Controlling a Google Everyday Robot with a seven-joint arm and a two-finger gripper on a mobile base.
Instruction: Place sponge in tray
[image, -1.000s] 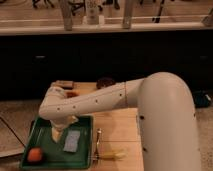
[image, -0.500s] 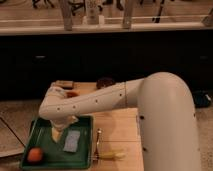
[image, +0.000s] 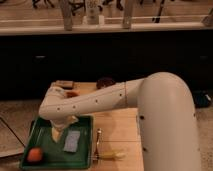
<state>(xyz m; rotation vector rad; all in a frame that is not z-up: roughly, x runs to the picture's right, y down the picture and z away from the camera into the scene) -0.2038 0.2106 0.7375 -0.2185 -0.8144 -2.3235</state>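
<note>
The pale blue-grey sponge (image: 71, 140) lies flat inside the dark green tray (image: 46, 156), right of its middle. My gripper (image: 59, 131) hangs over the tray just left of the sponge, its pale fingers pointing down. The white arm reaches in from the right and covers the tray's far rim.
A round orange fruit (image: 34, 154) sits in the tray's near left corner. A yellow banana (image: 111, 155) lies on the wooden table (image: 117, 131) right of the tray. Small dark objects (image: 65, 85) and a dark bowl-like thing (image: 104, 82) stand at the table's far edge.
</note>
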